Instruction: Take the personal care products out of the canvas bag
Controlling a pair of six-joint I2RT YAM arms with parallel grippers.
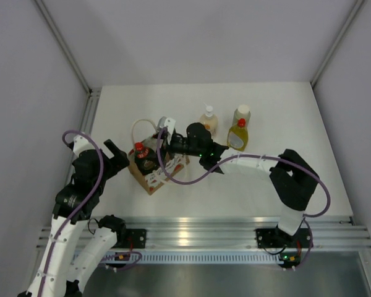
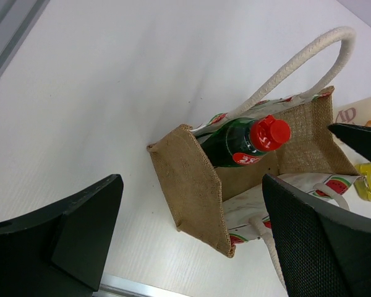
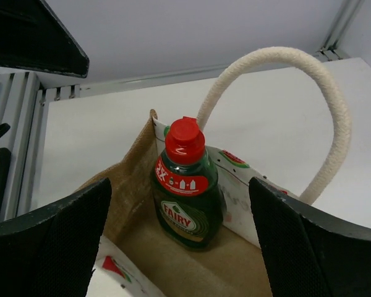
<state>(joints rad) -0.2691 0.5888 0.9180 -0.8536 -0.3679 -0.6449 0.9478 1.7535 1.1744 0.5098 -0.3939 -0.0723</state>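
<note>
The canvas bag (image 1: 153, 175) stands open on the table, tan with a white red-printed panel; the left wrist view shows its tan end (image 2: 188, 179). A dark green bottle (image 1: 140, 156) with a red cap stands inside it, also seen from the left wrist (image 2: 232, 143) and right wrist (image 3: 187, 201). My right gripper (image 1: 166, 147) is open over the bag mouth, its fingers (image 3: 62, 241) still short of the bottle, not touching. My left gripper (image 1: 119, 158) is open and empty just left of the bag. Yellow (image 1: 238, 136), white-capped (image 1: 242, 113) and pale-orange pump (image 1: 208, 120) bottles stand on the table behind.
The bag's cream loop handle (image 3: 278, 62) arches up behind the green bottle, beside my right fingers; the other handle (image 2: 269, 247) lies low near my left gripper's fingers. An aluminium rail (image 1: 204, 232) runs along the near table edge. Grey walls enclose the table.
</note>
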